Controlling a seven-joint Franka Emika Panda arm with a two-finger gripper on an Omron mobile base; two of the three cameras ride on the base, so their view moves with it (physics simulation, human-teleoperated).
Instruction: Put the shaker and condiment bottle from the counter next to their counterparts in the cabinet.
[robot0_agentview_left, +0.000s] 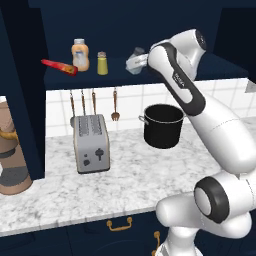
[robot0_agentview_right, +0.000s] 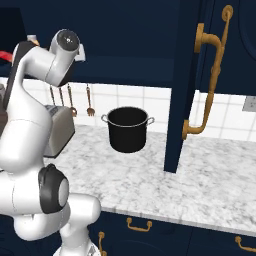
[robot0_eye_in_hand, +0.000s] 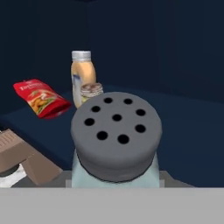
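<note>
My gripper (robot0_agentview_left: 134, 62) is up at the navy cabinet's open shelf (robot0_agentview_left: 100, 79), shut on the pale grey-blue shaker (robot0_agentview_left: 136, 59). In the hand view the shaker's dark grey cap with its holes (robot0_eye_in_hand: 116, 134) sits right in front of the camera and hides the fingers. Whether its base touches the shelf cannot be told. To its left stand the yellow-green shaker (robot0_agentview_left: 102, 63) (robot0_eye_in_hand: 91, 91) and the fat orange bottle (robot0_agentview_left: 80, 54) (robot0_eye_in_hand: 82, 74). The red snack bag (robot0_agentview_left: 58, 66) (robot0_eye_in_hand: 40, 98) lies on its side at the shelf's left end.
On the marbled counter (robot0_agentview_left: 130, 177) a black pot (robot0_agentview_left: 162, 125) (robot0_agentview_right: 127, 129) stands below the arm, with a silver toaster (robot0_agentview_left: 91, 143) to its left. Utensils (robot0_agentview_left: 93, 102) hang on the tiled wall. An open cabinet door with a brass handle (robot0_agentview_right: 209, 75) stands at the right.
</note>
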